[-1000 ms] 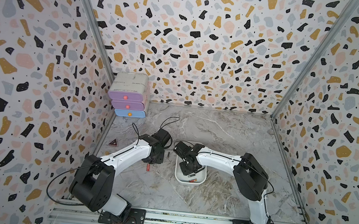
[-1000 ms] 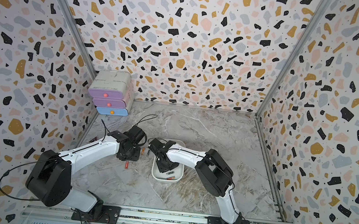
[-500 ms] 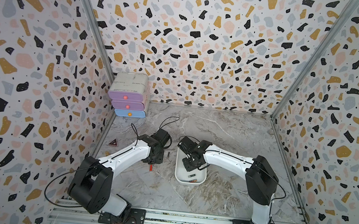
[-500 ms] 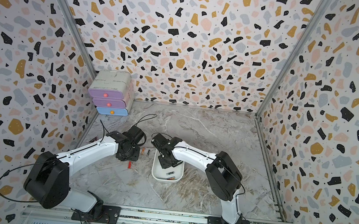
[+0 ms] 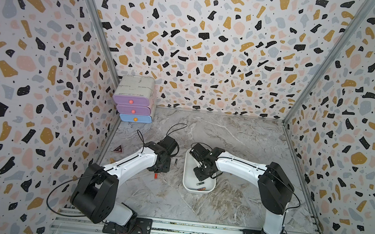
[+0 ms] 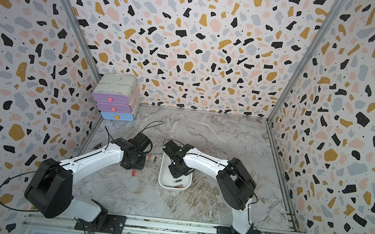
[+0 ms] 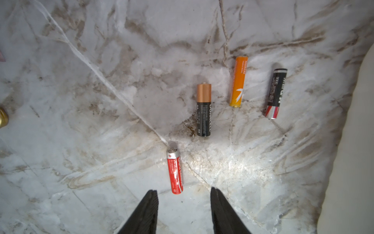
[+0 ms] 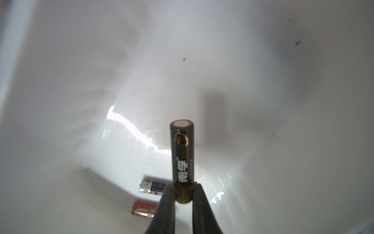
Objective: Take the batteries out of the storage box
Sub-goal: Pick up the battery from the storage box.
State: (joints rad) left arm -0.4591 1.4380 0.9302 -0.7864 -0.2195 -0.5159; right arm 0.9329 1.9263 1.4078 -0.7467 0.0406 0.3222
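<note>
A robotics lab enclosure: terrazzo-print panel walls (image 5: pixel 214 41), marble-look tabletop (image 5: pixel 239 138), left arm (image 5: pixel 133 161) and right arm (image 5: pixel 238 166) on an aluminium rail (image 5: pixel 192 230).

Enclosure walls (image 5: pixel 214 41): three sides, terrazzo print in black, ochre, pink and grey on white.
Corner posts (image 5: pixel 99 33): bare metal.
Tabletop (image 5: pixel 239 138): grey-white marble pattern, brown veining.
Drawer unit (image 5: pixel 135 89): white, two purple drawers, one blue, far left corner.
Front rail (image 5: pixel 192 231): aluminium.
</note>
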